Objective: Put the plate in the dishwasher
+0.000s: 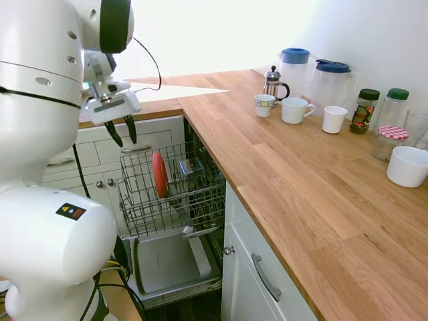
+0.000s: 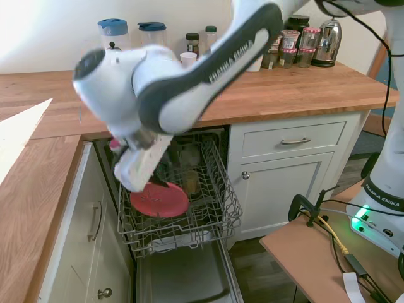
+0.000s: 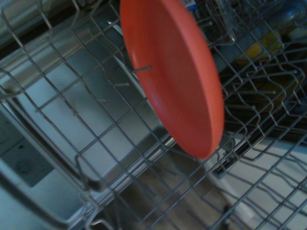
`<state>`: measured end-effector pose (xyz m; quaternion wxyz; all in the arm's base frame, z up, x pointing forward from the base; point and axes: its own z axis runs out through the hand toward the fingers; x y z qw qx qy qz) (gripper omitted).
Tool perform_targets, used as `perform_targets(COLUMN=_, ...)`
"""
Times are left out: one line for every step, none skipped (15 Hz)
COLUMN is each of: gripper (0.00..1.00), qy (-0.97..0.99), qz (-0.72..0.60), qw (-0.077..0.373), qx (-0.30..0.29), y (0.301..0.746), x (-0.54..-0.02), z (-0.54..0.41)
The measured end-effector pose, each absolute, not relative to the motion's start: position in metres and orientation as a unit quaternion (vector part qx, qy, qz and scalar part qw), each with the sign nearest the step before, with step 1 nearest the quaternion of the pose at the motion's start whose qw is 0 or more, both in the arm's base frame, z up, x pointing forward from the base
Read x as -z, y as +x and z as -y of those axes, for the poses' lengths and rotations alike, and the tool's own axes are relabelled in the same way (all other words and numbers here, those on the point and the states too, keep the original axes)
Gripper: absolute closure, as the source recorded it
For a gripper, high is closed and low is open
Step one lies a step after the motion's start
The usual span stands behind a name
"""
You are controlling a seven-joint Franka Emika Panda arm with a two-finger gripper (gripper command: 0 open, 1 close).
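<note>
The coral-red plate (image 1: 158, 175) stands on edge between the wires of the dishwasher's grey rack (image 1: 200, 200), which is pulled out over the lowered grey door panel (image 1: 167, 264). In the second exterior view the plate (image 2: 159, 200) shows its round face, leaning in the rack (image 2: 221, 208). The wrist view shows the plate (image 3: 172, 72) close up, tilted against a rack prong, with nothing holding it. My gripper (image 1: 123, 132) hangs above the rack's back-left corner, fingers pointing down, open and empty, clear of the plate. The arm is motion-blurred in the second exterior view.
A wooden counter (image 1: 294, 180) runs beside the dishwasher, carrying a French press (image 1: 273, 83), white cups (image 1: 294, 110), two jugs (image 1: 328, 81), jars and a white bowl (image 1: 407, 166). White cabinets (image 2: 284, 170) and drawers flank the opening. Other items sit deeper in the rack.
</note>
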<state>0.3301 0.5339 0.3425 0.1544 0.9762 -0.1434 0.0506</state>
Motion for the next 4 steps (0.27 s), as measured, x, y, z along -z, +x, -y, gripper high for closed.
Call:
perform_targets(gripper=0.0, qy=0.977, qz=0.162, qw=0.136, qx=-0.031, y=0.352, x=-0.37, z=-0.52)
perform_targets(gripper=0.0, qy=0.976, qz=0.181, qw=0.118, qx=-0.014, y=0.376, x=-0.399, z=-0.5)
perform_targets(gripper=0.0, qy=0.975, qz=0.197, qw=0.1, qx=0.002, y=0.397, x=-0.426, z=-0.477)
perform_targets(gripper=0.0, qy=0.974, qz=0.211, qw=0.082, qx=0.017, y=0.416, x=-0.451, z=-0.451)
